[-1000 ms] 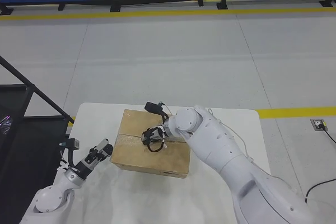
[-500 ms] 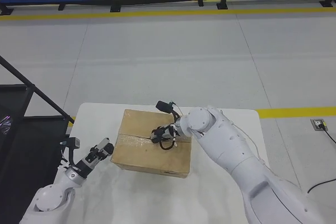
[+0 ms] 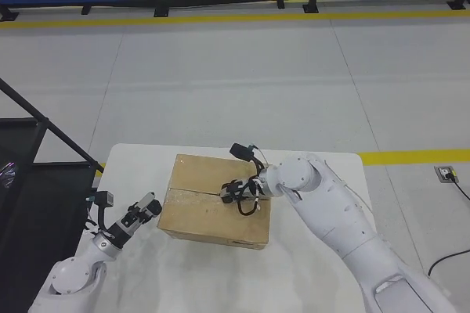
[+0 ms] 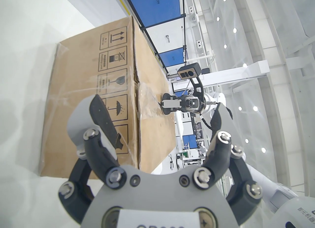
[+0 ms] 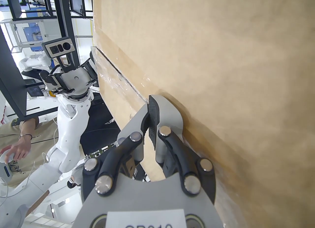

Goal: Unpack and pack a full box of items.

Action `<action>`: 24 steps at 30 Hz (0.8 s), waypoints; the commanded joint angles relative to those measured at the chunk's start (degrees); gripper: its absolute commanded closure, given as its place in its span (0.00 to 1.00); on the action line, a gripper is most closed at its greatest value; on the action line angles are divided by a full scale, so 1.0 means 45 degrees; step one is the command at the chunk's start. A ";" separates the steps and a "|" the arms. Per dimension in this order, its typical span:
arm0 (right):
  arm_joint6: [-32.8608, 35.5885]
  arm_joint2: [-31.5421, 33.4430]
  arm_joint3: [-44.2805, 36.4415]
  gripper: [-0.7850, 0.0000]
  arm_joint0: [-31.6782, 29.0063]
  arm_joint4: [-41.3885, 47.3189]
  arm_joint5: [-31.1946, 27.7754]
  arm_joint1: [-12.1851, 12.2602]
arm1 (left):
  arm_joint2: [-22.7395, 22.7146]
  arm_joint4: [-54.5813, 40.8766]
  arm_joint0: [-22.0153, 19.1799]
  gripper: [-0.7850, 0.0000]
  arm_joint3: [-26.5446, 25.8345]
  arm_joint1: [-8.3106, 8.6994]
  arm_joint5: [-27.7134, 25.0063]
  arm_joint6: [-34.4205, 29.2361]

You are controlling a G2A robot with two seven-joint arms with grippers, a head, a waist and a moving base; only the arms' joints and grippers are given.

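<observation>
Top view shows the box (image 3: 213, 211) shut on the white table (image 3: 211, 274), at the centre of the frame. Right gripper (image 3: 235, 190) sits on the lid's taped seam (image 3: 192, 190), right of centre. In the right wrist view its fingers (image 5: 169, 115) are clenched together, touching the cardboard. Left gripper (image 3: 146, 209) hovers at lower left, just beside the box's side, not touching it, with fingers (image 4: 98, 113) spread wide and nothing between them.

My left gripper (image 3: 146, 209) sits low, fingers spread wide. My right gripper (image 5: 151, 109) points toward it from a bent wrist, fingers pressed together.
</observation>
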 commanded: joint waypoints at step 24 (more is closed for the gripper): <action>-0.0181 0.3512 -0.5412 1.00 -0.3810 -0.1995 0.3637 0.1745 | -0.0071 -0.0163 0.0017 0.00 0.0080 0.0013 -0.0062 -0.0091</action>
